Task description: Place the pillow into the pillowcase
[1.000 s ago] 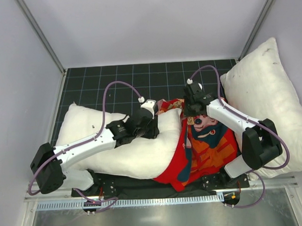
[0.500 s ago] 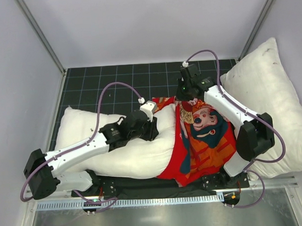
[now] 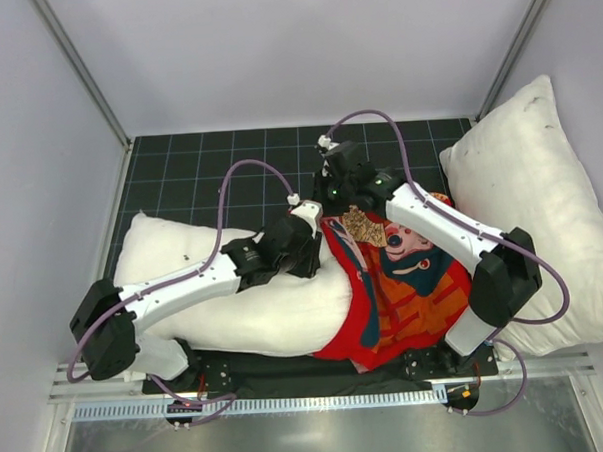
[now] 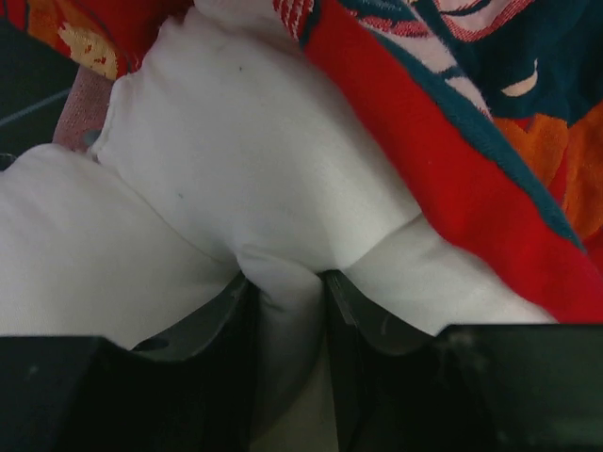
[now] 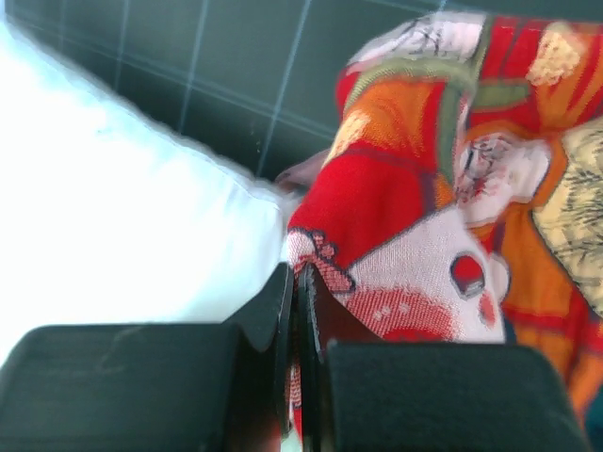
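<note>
Left wrist view: the left jaws are partly open and pinch a fat fold of the pillow [image 4: 236,169] between them. Just ahead of these jaws, the pillow goes under the red pillowcase [image 4: 443,160]. I think the pinch is there so the arm can push the pillow deeper in.

In the right wrist view, the right jaws are shut tight on the thin edge of the pillowcase. The pillow sits just to the left of these jaws. Bare worktop [image 5: 236,75] lies ahead of them. I think this grip lifts the mouth of the pillowcase so the pillow can slide in.

In the top view, one end of the pillow is inside the pillowcase. Most of the pillow sticks out behind the left jaws. The two pairs of jaws are near each other at the mouth, so there is little room between them. Ahead of both there is open worktop to move over. A bigger pillow [image 3: 525,186] lies off past the right arm, near the closed end of the pillowcase. That side looks tight for a push.
</note>
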`<state>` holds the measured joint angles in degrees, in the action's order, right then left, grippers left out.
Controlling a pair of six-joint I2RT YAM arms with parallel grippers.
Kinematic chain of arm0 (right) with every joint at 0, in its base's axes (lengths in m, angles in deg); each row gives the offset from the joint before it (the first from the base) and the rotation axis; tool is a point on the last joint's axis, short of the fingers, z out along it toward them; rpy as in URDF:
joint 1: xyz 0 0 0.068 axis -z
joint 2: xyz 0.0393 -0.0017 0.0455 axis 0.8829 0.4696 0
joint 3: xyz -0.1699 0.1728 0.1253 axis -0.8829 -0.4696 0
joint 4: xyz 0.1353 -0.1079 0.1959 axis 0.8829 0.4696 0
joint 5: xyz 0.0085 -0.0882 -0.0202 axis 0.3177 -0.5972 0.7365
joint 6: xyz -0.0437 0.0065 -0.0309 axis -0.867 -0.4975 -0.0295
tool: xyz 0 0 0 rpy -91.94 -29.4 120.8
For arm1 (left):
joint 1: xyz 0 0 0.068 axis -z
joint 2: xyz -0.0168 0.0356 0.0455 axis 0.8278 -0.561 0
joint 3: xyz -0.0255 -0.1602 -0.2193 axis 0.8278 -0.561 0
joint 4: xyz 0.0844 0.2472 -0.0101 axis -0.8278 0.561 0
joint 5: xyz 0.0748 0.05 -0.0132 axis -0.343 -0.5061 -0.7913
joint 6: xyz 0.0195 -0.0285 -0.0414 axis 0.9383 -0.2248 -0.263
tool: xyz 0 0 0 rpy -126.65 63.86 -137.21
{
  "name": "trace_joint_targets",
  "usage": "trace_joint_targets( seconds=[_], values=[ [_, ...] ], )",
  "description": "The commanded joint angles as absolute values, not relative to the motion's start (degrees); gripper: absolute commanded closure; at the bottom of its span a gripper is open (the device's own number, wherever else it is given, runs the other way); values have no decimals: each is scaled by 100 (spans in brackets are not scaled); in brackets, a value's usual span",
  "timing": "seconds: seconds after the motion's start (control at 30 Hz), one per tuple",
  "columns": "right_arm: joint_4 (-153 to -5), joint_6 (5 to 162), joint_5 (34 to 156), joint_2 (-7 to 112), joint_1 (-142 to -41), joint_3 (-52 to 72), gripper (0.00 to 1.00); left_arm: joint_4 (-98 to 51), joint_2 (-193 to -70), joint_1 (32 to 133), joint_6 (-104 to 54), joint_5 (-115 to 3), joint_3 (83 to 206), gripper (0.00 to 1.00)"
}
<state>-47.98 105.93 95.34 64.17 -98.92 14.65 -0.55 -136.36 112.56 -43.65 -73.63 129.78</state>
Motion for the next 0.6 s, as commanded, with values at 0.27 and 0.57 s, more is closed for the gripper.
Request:
trace_joint_targets(
  seconds=[0.27, 0.57],
  values=[
    [-5947, 11440, 9524, 6174, -9961, 2338, 96, 1237, -12694, 9913, -4927, -7779, 12804, 62],
    [-6140, 11748, 10182, 6939, -10022, 3280, 94, 1572, -12456, 9403, -4769, -8008, 13446, 45]
  ],
)
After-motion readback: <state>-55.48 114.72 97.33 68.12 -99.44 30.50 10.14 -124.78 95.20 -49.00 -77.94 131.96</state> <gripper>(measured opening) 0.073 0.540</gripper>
